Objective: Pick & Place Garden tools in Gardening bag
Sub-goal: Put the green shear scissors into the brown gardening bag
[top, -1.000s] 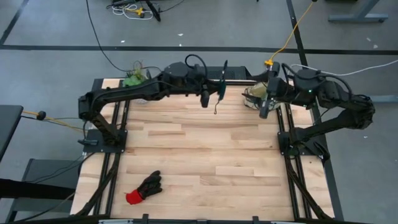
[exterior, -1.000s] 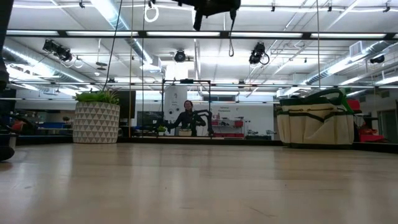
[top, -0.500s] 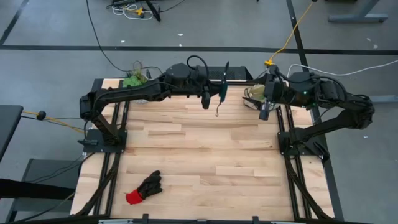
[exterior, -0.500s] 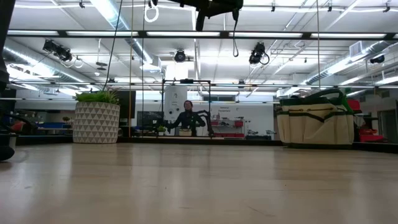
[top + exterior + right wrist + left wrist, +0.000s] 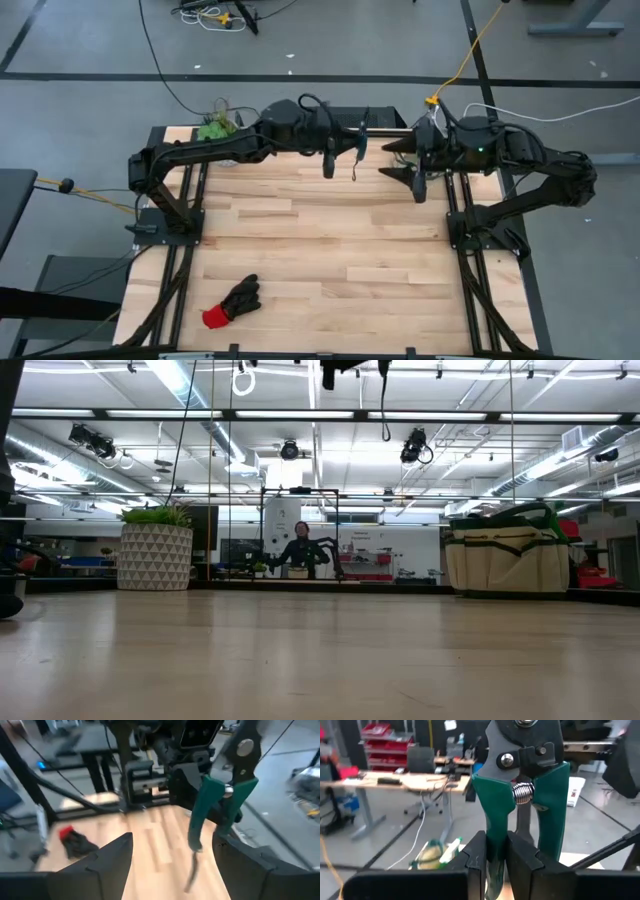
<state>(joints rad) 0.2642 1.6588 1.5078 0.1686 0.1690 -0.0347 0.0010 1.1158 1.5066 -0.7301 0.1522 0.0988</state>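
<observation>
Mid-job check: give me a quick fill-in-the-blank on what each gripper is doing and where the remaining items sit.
1. The left gripper is shut on one handle of the green-handled pruning shears, holding them ____ the table.
2. The right gripper is ____ and holds nothing.
3. The black glove with a red cuff lies on the ____ tabletop.
4. The beige canvas bag with green trim stands ____.

Missing words: above; open; wooden; upright

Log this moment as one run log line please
left gripper: shut on pruning shears, raised | right gripper: jaws open, facing shears | glove: on table | bag: waiting
</observation>
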